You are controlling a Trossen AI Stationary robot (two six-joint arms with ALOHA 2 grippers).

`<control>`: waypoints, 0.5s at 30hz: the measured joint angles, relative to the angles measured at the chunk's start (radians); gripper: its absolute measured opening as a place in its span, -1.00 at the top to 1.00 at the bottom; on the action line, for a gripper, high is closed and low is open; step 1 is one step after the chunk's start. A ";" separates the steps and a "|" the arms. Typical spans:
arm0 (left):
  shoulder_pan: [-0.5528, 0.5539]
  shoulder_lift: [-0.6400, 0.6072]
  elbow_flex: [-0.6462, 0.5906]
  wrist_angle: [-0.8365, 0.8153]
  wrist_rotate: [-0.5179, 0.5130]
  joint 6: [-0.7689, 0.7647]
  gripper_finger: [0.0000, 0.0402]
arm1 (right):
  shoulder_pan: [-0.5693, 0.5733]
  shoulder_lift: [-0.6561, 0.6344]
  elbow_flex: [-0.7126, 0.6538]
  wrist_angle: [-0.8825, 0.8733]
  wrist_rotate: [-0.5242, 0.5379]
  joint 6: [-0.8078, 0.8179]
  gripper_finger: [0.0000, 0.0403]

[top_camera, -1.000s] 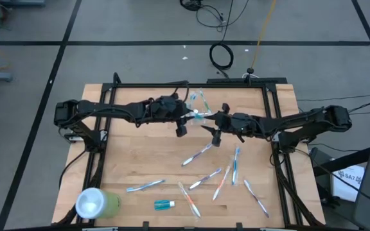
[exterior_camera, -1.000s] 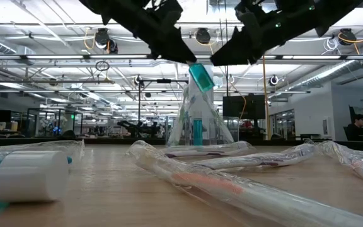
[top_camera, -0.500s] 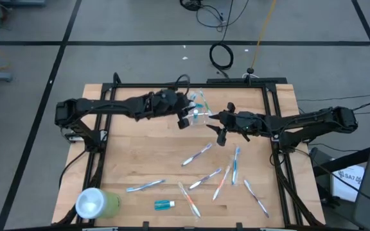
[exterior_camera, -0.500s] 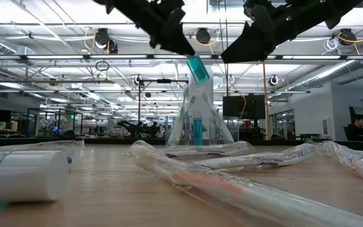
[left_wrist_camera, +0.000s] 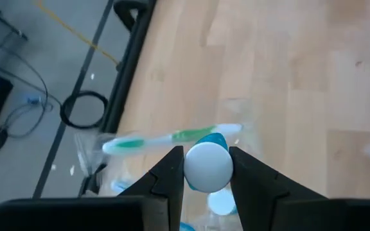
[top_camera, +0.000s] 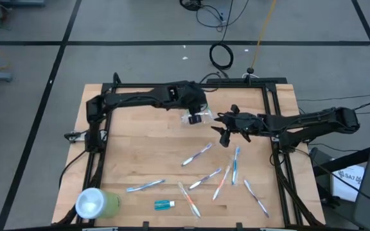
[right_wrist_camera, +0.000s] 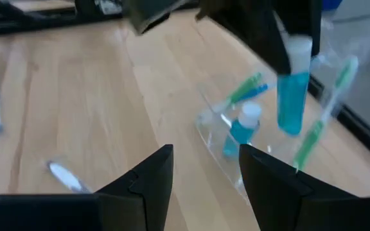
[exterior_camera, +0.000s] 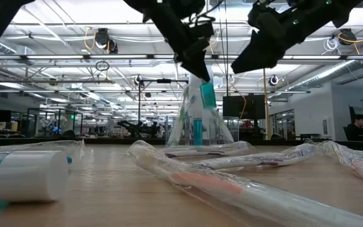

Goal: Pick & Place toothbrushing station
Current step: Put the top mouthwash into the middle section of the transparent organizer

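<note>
The clear plastic cup stands at the table's far middle. It holds green toothbrushes and a small blue tube, and also shows in the low view. My left gripper is right above it, shut on a blue toothpaste tube with a white cap. My right gripper hovers open and empty just right of the cup. My left gripper pinches the tube's white cap end between its two fingers, coming from above and pointing down. The tube's blue body hangs nearly upright below the fingers. It is clear of the table, over the cup among the toothbrush tops.
Several wrapped toothbrushes lie scattered over the table's near right half. Another blue tube lies near the front edge. A light-green cup lies at the near left corner. Black frame rails run along the table's sides.
My left gripper has moved a little toward the table's right edge, over the cup, and its arm has swung round. The tube has turned from tilted to nearly upright and come down. My right gripper has drawn back slightly toward the right edge.
</note>
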 joint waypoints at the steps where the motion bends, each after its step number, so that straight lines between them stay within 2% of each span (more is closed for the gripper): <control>1: 0.008 0.008 0.007 -0.002 0.003 -0.009 0.45 | 0.000 -0.011 -0.001 -0.022 0.000 0.008 0.16; 9: 0.076 0.017 0.005 -0.014 0.083 -0.081 0.41 | 0.000 -0.079 0.000 -0.072 0.000 0.013 0.16; 15: 0.107 0.034 0.003 -0.023 0.138 -0.100 0.41 | 0.000 -0.080 -0.001 -0.073 0.000 0.013 0.16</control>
